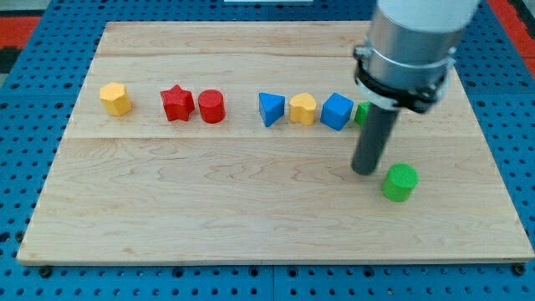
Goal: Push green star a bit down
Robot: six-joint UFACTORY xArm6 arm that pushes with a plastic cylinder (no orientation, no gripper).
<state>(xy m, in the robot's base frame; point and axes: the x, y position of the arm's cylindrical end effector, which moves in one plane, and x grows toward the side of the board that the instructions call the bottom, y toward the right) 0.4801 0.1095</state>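
The green star (361, 113) is mostly hidden behind my rod; only a green sliver shows at the right end of the row of blocks, next to the blue cube (337, 111). My tip (365, 171) rests on the board just below the star and a little left of the green cylinder (399, 182). The tip touches neither block as far as I can see.
Along the row from the view's left stand a yellow hexagon (116, 99), red star (177, 104), red cylinder (211, 107), blue triangle (270, 109) and yellow heart (303, 109). The wooden board (251, 217) lies on a blue pegboard.
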